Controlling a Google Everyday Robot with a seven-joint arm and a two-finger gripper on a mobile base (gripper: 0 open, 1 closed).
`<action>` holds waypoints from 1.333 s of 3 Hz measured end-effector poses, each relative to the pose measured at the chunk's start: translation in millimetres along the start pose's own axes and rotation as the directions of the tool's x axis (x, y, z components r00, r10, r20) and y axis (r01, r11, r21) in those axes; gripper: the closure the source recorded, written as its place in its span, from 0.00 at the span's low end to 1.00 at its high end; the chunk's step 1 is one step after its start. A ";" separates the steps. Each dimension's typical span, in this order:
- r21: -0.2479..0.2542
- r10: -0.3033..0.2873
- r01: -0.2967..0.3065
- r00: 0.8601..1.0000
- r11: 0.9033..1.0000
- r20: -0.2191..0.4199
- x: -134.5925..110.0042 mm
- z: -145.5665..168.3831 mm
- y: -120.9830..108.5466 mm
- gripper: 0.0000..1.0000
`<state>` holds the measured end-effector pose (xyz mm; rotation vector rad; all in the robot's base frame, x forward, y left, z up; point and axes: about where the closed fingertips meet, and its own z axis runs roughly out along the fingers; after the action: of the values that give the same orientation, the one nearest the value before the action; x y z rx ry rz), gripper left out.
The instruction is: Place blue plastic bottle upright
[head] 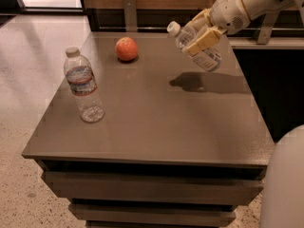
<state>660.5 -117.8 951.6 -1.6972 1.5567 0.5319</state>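
The blue plastic bottle (202, 51) is a slim clear bottle with a white cap and a pale blue-and-white label. It hangs tilted in the air above the table's far right part, cap pointing up and left. My gripper (202, 32) is shut on the blue plastic bottle around its upper body, its tan fingers (205, 39) across it. The bottle's shadow lies on the tabletop below.
A wider ribbed clear bottle (84, 85) with a red-and-blue band stands upright at the table's left. A red-orange fruit (127, 49) sits at the far middle. The brown table (156, 127) has drawers below. A white robot part (285, 184) fills the lower right corner.
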 end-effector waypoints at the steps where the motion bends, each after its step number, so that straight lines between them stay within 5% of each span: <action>1: 0.008 0.002 -0.002 1.000 1.000 0.030 -0.3 2.2 -3.8 1.00; 2: 0.016 0.013 -0.015 0.992 1.000 0.125 0.9 3.0 -7.7 1.00; 4: 0.024 0.040 -0.052 0.940 0.998 0.339 1.2 -4.0 -13.2 1.00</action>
<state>672.8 -122.1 956.5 -1.4560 1.3488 0.7745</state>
